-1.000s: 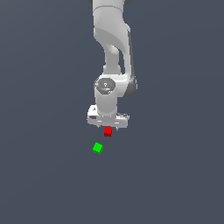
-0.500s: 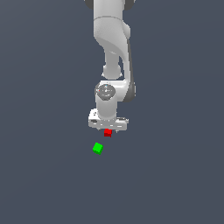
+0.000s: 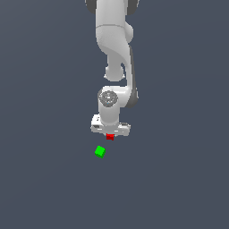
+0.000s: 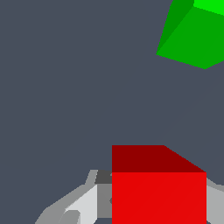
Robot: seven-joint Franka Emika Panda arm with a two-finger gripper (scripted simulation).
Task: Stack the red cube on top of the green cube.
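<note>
The red cube (image 3: pixel 110 137) sits right under the white pincer (image 3: pixel 110 134), tucked between its fingers, so that in the exterior view only a small red patch peeks out below the pincer's pale body. In the wrist view the red cube (image 4: pixel 158 192) fills the space between the two grey-white fingers (image 4: pixel 83 203), which lie against its sides; the pincer is closed narrowly on it and grips it. The cube is plain and bright red, with sharp edges, its upper face a darker red than the face turned to the wrist camera, and it stands square to the fingers rather than turned. The green cube (image 3: pixel 100 151) lies on the dark grey surface (image 3: pixel 179 179), apart from the red one, lower in the exterior view and a little toward that view's left. It is of equal size, bright green, and turned at an angle so that a corner points toward the exterior camera. In the wrist view the green cube (image 4: pixel 192 33) shows partly cut by the frame's edge, with one lighter face and darker sides.
</note>
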